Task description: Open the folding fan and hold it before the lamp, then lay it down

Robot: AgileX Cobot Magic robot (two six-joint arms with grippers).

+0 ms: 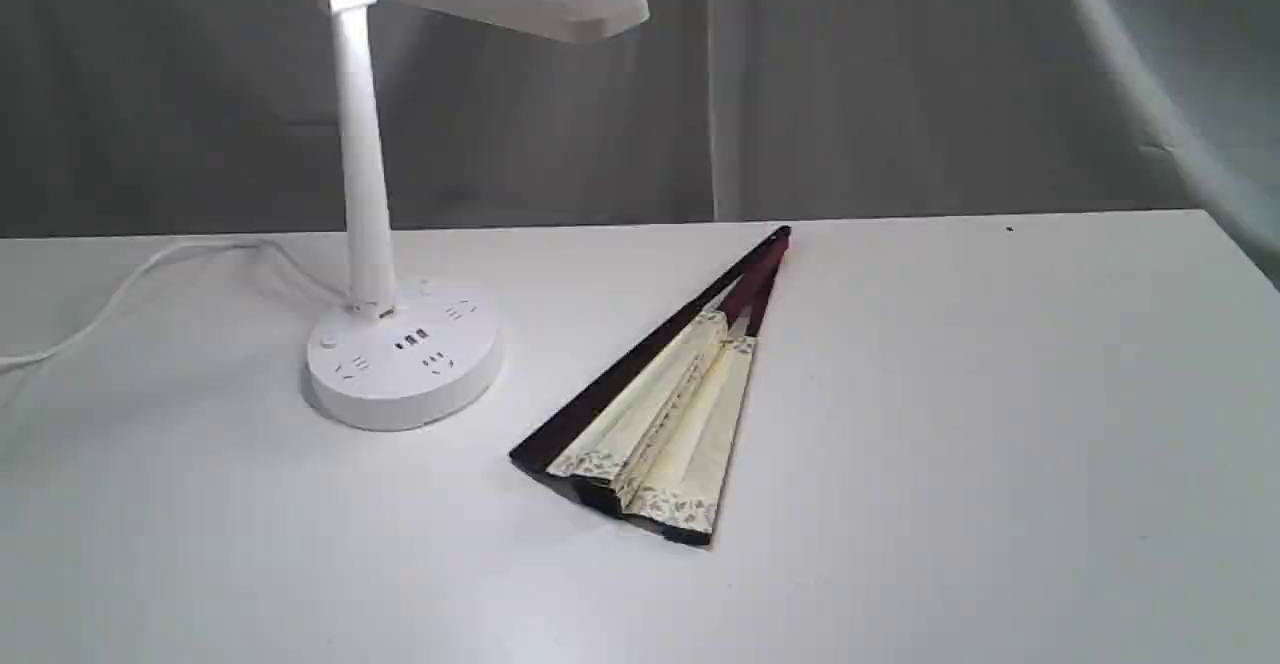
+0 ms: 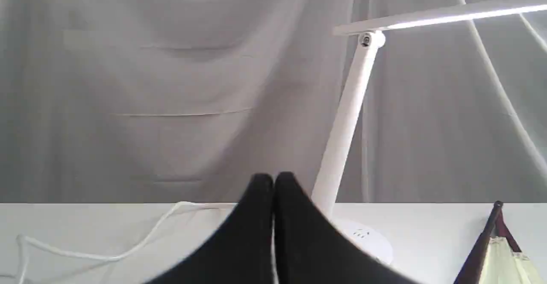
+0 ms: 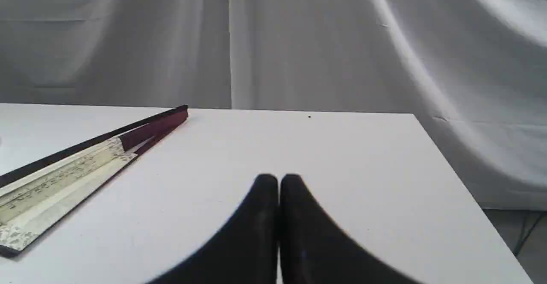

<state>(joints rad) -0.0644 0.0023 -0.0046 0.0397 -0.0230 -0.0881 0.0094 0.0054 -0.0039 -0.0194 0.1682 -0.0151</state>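
Observation:
The folding fan (image 1: pixel 660 414) lies flat near the middle of the white table, only slightly spread, its cream pleats and patterned border toward the front and its dark maroon ribs meeting at the pivot toward the back. It also shows as the fan (image 3: pixel 72 164) and the fan (image 2: pixel 500 254). Left of it stands the white lamp (image 1: pixel 385 244), lit, with its bar head overhead; the lamp (image 2: pixel 350 117) appears close in the left wrist view. My left gripper (image 2: pixel 273 179) is shut and empty. My right gripper (image 3: pixel 278 179) is shut and empty, above bare table right of the fan. Neither arm shows in the exterior view.
The lamp's white cord (image 1: pixel 130 284) trails left across the table (image 1: pixel 1000 394) from the round base. The table's right edge (image 3: pixel 453 168) drops off beside my right gripper. A grey draped cloth (image 1: pixel 900 84) hangs behind the table.

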